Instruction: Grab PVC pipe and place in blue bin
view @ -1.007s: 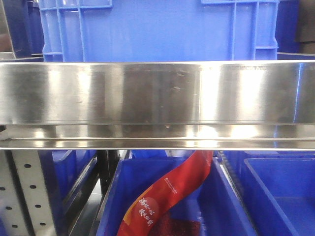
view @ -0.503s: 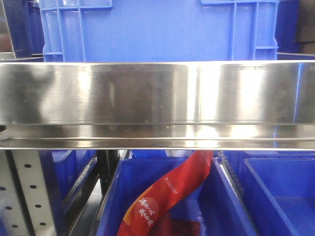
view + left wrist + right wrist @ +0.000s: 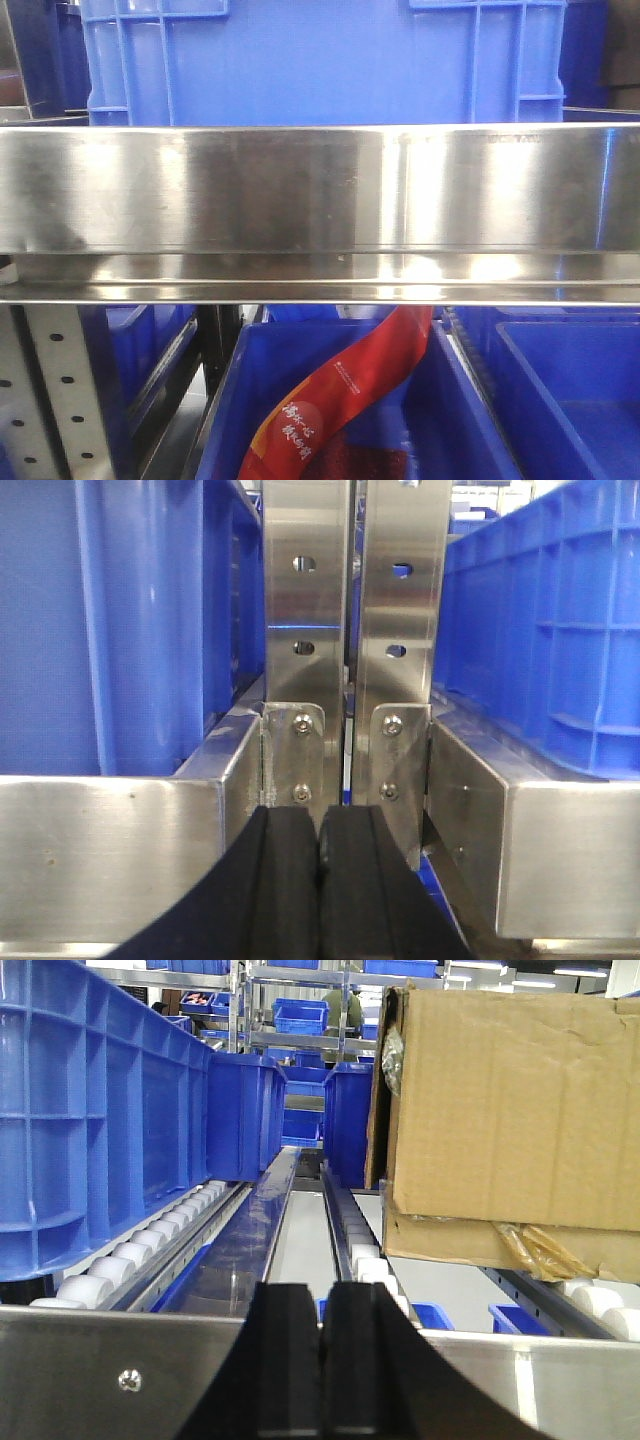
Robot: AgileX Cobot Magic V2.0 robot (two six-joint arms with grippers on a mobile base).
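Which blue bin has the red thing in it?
The lower middle blue bin, under the steel shelf rail, holds the red banner. The upper blue bin and the lower right bin show none.

Looking down a roller lane from behind a steel rail point(image 3: 120, 1360). Showing the right gripper point(image 3: 322, 1360) at bottom centre, black fingers point(image 3: 285, 1360) pressing together with nothing between. Running along the left, a big blue crate point(image 3: 90, 1110) sitting on white rollers point(image 3: 130, 1260). Sitting on the right, a cardboard box point(image 3: 510, 1120). Standing farther back, more blue bins point(image 3: 245, 1115).
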